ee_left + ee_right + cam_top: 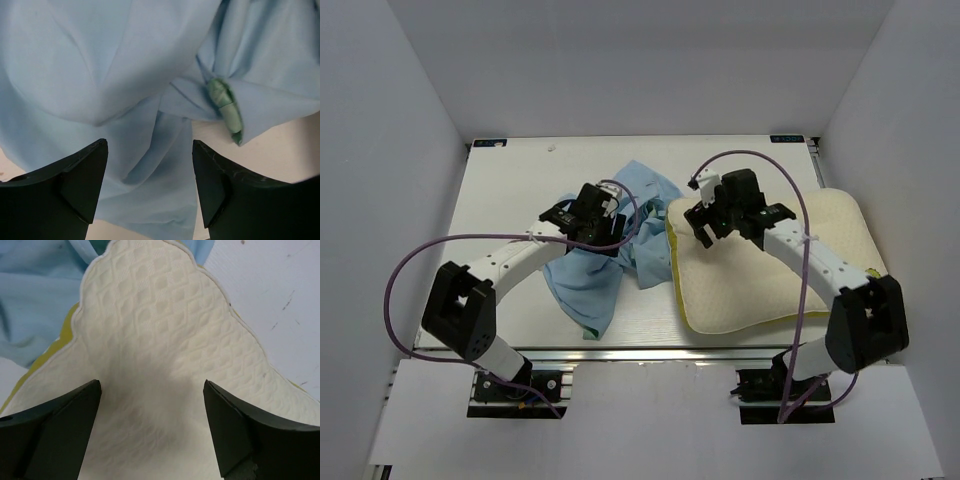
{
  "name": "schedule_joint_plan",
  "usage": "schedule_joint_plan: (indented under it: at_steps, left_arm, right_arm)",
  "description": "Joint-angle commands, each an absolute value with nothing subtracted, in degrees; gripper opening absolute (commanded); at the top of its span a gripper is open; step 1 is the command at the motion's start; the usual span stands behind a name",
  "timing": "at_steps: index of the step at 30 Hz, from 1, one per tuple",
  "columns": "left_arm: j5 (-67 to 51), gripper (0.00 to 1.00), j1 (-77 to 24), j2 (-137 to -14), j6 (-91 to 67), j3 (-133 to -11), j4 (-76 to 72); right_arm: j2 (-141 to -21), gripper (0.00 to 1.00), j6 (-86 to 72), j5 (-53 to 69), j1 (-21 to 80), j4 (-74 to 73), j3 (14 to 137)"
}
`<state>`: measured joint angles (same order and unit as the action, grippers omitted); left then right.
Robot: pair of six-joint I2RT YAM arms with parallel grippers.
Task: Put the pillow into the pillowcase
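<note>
Top external view, items as they lie.

1. Pillowcase (588,280). Limp blue cloth, crumpled in a heap on the table (510,190), directly under the left pincer (584,208) and spreading toward that arm's base. In the left wrist view it fills the frame ahead of and below the fingers; a twisted sea-green fold (227,107) lies ahead and to the right of them. Contents: none seen. No open mouth can be made out, so the sack reads as collapsed, not ready to receive.

2. Pillow (760,280). Cream, quilted, yellow rim, flat on the table beneath the right pincer (710,220) and extending back under that arm. Wholly outside the pillowcase; its left edge meets the blue cloth. In the right wrist view a rounded corner points away from the fingers, with blue cloth just beyond it.

3. Left pincer. Jaws wide apart, nothing between them; it hovers just above the cloth, probably placed to take a fresh hold on an edge.

4. Right pincer. Jaws wide apart, grasping nothing; it is poised over the pillow corner nearest the cloth, the likely end to feed in first.

5. Status, judged: insertion not begun; the mouth must be found and opened first.
</note>
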<state>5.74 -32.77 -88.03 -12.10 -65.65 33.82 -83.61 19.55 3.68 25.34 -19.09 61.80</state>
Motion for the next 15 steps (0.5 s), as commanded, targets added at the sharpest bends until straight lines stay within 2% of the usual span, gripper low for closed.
schedule_joint_plan:
  at_steps: [1,5,8,11,15]
  left_arm:
    - [7.91,0.78,-32.7,-85.87,-15.11,-64.69,35.33]
    - [7.21,0.79,-32.78,-80.52,-19.24,-62.49,36.82]
    - [8.87,0.8,-32.7,-76.47,-29.74,-60.39,39.8]
    - [11.07,0.81,-33.22,-73.75,-37.67,-58.81,45.69]
    - [11.25,0.83,-34.28,-68.48,-46.12,-55.99,52.45]
  right_arm:
    - [-75.7,0.89,23.1,7.2,25.05,-23.37,65.82]
    - [-72.43,0.89,25.31,13.0,26.18,-25.48,67.85]
    - [-72.25,0.89,26.36,16.78,30.04,-26.8,68.03]
    - [-73.65,0.89,26.02,14.95,37.23,-25.49,66.27]
    - [-77.68,0.89,21.89,6.53,45.16,-20.75,64.6]
